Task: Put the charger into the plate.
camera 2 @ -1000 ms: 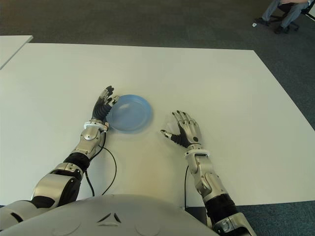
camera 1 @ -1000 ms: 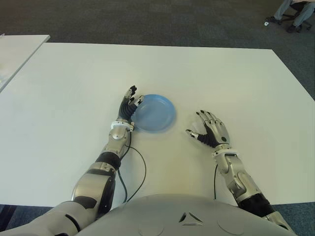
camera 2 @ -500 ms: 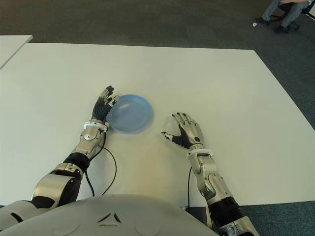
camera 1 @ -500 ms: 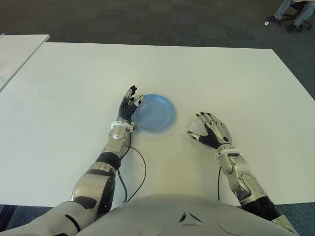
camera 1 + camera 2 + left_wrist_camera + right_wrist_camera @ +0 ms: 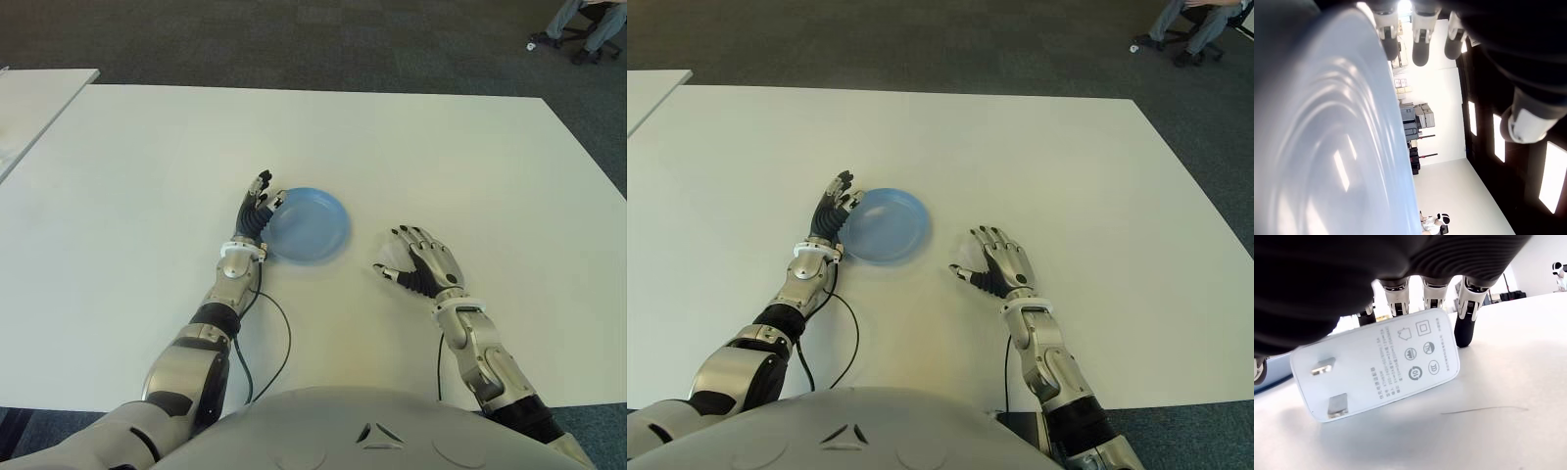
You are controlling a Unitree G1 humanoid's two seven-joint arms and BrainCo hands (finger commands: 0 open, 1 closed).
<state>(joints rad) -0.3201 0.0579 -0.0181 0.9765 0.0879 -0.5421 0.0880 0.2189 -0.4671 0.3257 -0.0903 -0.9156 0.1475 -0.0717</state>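
Note:
The white charger [image 5: 1381, 367] stands on its long edge on the white table [image 5: 441, 147], its prongs showing in the right wrist view. My right hand [image 5: 416, 259] hovers over it, palm down, fingers [image 5: 1465, 330] spread past its far edge and not closed on it. From the eye views the hand partly hides the charger. To the left of that hand sits the round blue plate [image 5: 309, 227] with nothing in it. My left hand [image 5: 260, 208] is at the plate's left rim, fingers [image 5: 1420, 49] straight, holding nothing.
A black cable [image 5: 282, 338] loops on the table beside my left forearm. A second white table [image 5: 39, 88] stands at the far left. A seated person's legs [image 5: 583, 24] show at the far right on the dark carpet.
My right hand and forearm have drifted slightly to the right and toward my body. The left hand and the plate have stayed put.

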